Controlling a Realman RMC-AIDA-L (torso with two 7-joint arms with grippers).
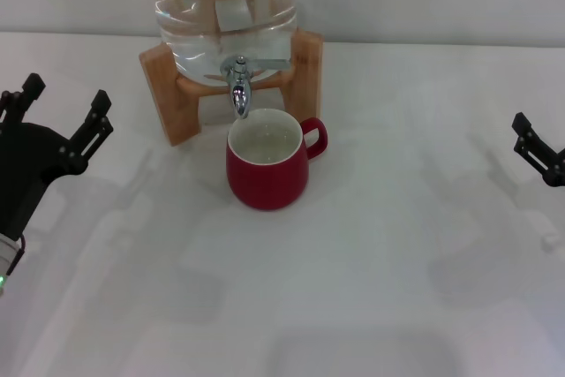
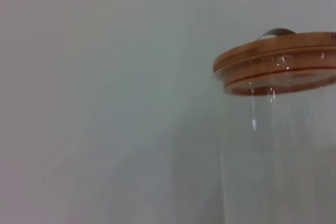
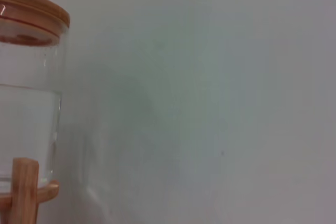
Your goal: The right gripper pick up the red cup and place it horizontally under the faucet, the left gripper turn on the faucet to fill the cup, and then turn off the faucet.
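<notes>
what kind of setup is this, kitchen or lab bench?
Likely a lab test bench: a bare white table against a plain wall, with only a water jug on a wooden stand and a red cup.

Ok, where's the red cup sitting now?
In the head view, the red cup stands upright at table centre, directly under the faucet, handle toward the robot's right.

Right tool (image 1: 538, 152) cut off at edge
</notes>
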